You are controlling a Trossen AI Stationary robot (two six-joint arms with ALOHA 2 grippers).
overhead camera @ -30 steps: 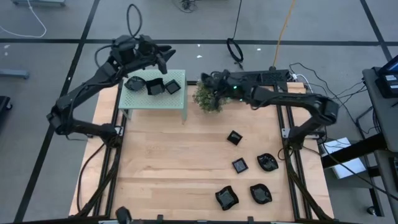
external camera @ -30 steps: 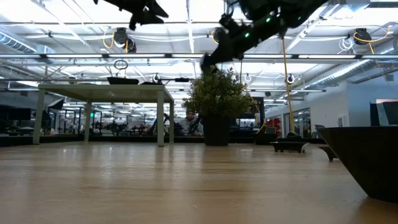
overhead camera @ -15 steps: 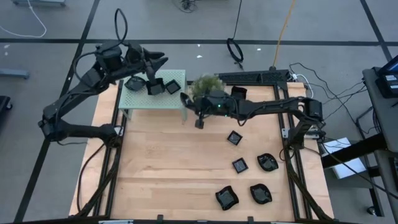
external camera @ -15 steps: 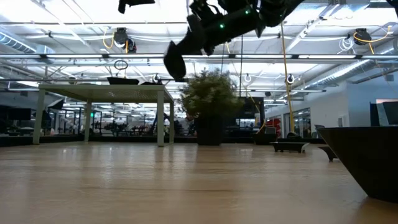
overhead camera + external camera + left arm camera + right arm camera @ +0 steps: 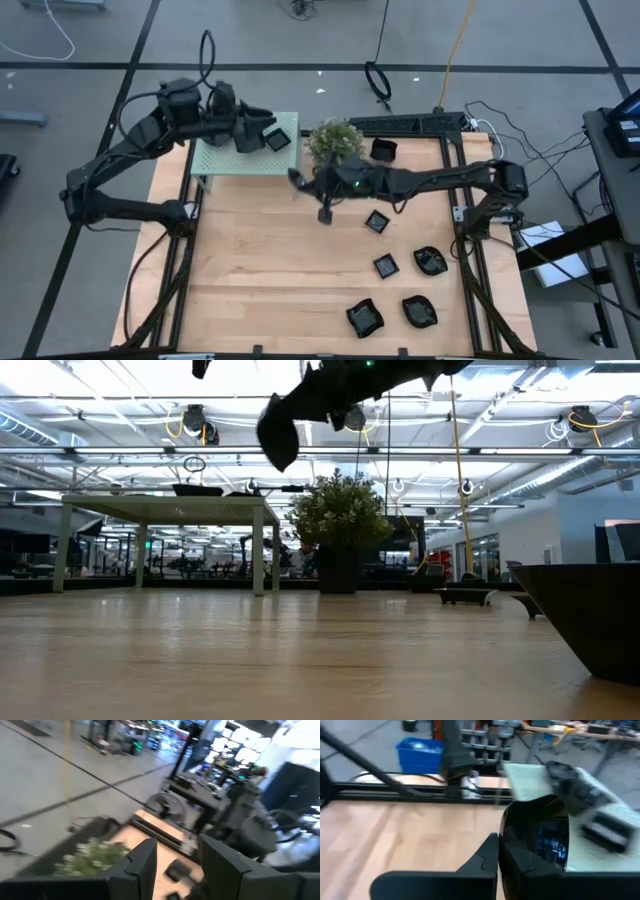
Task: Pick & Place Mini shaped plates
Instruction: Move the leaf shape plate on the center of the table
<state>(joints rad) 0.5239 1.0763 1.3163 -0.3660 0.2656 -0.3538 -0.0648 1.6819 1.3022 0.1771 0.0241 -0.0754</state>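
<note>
The right gripper (image 5: 305, 185), clamped on a small glossy black plate (image 5: 540, 842), has swung from beside the leafy green potted plant (image 5: 335, 140) toward the pale green perforated stand (image 5: 245, 160), so a drop-off looks near. The left gripper (image 5: 262, 118), fingers apart and empty, has drawn back over the stand's plates; six more lie on the wooden desk (image 5: 260, 260).

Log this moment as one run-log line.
right end effector: shut on plate, above table near green shelf | left end effector: open, over shelf | loose plates: on table

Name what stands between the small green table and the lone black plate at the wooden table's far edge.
The potted plant stands between the green table and that plate, seen in the high view.
</note>
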